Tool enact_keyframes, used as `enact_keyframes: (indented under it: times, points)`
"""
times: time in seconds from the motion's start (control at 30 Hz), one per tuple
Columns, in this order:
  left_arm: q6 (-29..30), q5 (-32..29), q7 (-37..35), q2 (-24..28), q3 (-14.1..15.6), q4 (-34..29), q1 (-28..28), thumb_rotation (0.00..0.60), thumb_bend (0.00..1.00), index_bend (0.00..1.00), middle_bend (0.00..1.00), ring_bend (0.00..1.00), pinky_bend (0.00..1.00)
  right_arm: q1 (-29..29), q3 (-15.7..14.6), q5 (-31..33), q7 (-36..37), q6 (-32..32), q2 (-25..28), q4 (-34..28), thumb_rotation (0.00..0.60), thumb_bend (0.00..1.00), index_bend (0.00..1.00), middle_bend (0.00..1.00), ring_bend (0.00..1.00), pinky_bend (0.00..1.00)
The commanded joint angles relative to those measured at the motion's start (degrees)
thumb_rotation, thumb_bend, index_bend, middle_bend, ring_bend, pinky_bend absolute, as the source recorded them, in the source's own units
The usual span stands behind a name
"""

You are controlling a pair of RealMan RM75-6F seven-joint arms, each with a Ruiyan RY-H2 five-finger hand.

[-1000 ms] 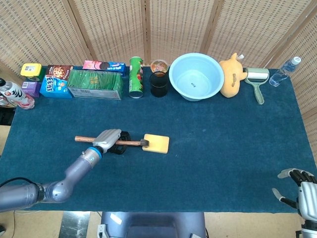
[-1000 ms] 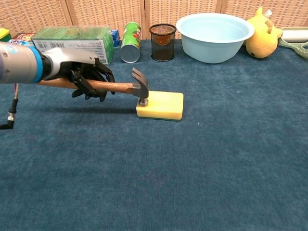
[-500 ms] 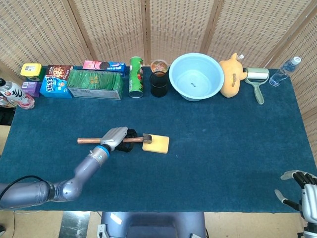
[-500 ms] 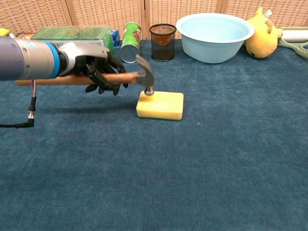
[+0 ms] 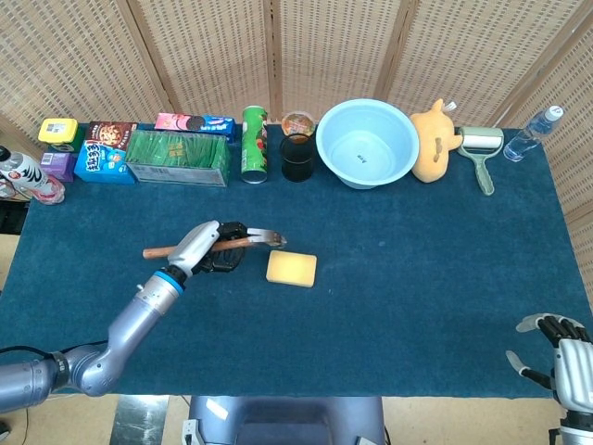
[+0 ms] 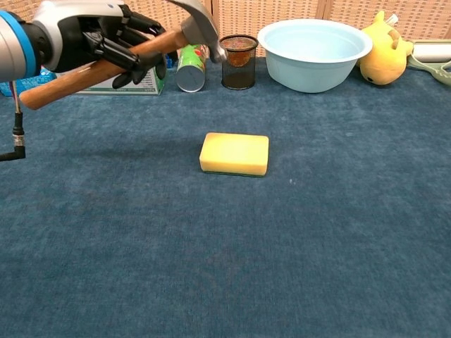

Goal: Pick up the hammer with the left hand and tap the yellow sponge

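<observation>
— What have I got in the left hand (image 6: 106, 39)?

— From my seat, its fingers (image 6: 138, 62) are wrapped around the wooden handle of the hammer (image 6: 134, 49), which is raised off the counter (image 6: 338, 232) and tilted, head up toward 2 o'clock in the chest view. The head's striking face is hard to make out there; it overlaps the black mesh cup (image 6: 238, 61) behind it. The butt of the handle pokes out at 8 o'clock past the wrist.

— And the yellow sponge (image 6: 235, 153)?

— Lying flat on the blue cloth, apart from the hammer. In the head view the hammer head (image 5: 269, 239) sits at about 11 o'clock from the sponge (image 5: 291, 269), close but not touching.

— Right hand (image 5: 563, 354)?

— Only the head view catches it, at the bottom right corner, partly cut off by the frame. The fingers look spread with nothing in them.

— Anything else hard to read?

— The left hand hides the middle of the handle in both views, and its forearm runs out of the chest view at 9 o'clock. The green box (image 6: 144, 74) is mostly masked by the hand. At the far edge, the light blue bowl (image 6: 314, 44) and the yellow plush toy (image 6: 386, 51) are clear; the roller tool (image 6: 431, 56) is clipped at the right edge.
</observation>
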Motion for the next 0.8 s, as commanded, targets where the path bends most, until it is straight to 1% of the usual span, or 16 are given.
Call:
enact_keyframes:
  times: [0.03,0.1,0.2,0.3,0.43,0.6,0.8]
  points:
    - [-3.2,2.6,-3.2,1.4,0.2,1.7,1.2,0.600,0.85,0.46,0.55,0.64,0.74,0.1,0.0,0.0,-0.1,-0.2,0.0,-0.2,0.600,0.22,0.46,0.41,0.33,0.24]
    - [-5.5,1.5,-0.9,2.1,1.2,2.1,0.1,0.600,0.85,0.46,0.56,0.64,0.74,0.0,0.0,0.2,0.0,-0.1,0.0,-0.2,0.600,0.22,0.46,0.41,0.33,0.24]
    - [-7.6,-1.6,4.8,2.7,2.5,2.3,-2.1,0.600,0.85,0.46,0.55,0.64,0.74,-0.2,0.0,0.5,0.5,-0.1,0.1,0.1,0.600,0.22,0.46,0.41,0.33,0.24]
    - [-6.6,-6.0,12.7,1.1,4.1,2.9,-4.7,0.600,0.85,0.46,0.56,0.64,0.74,-0.4,0.1,0.8,1.2,0.0,0.1,0.7,0.600,0.22,0.46,0.41,0.33,0.24]
    - [-6.0,-13.3,19.6,-1.3,5.6,3.4,-7.8,0.600,0.85,0.46,0.55,0.64,0.74,-0.6,0.2,1.0,2.0,0.2,0.1,1.1,0.600,0.22,0.46,0.41,0.33,0.24]
    - [-5.1,-21.2,27.3,-3.6,7.9,4.4,-11.6,0.600,0.84,0.46,0.56,0.64,0.74,-0.8,0.2,1.4,2.9,0.2,0.1,1.9,0.600,0.22,0.46,0.41,0.33,0.24]
    - [-3.4,-28.0,32.7,-6.2,9.5,4.9,-14.4,0.600,0.84,0.46,0.56,0.64,0.74,-1.0,0.3,1.6,3.9,0.3,0.0,2.6,0.600,0.22,0.46,0.41,0.33,0.24]
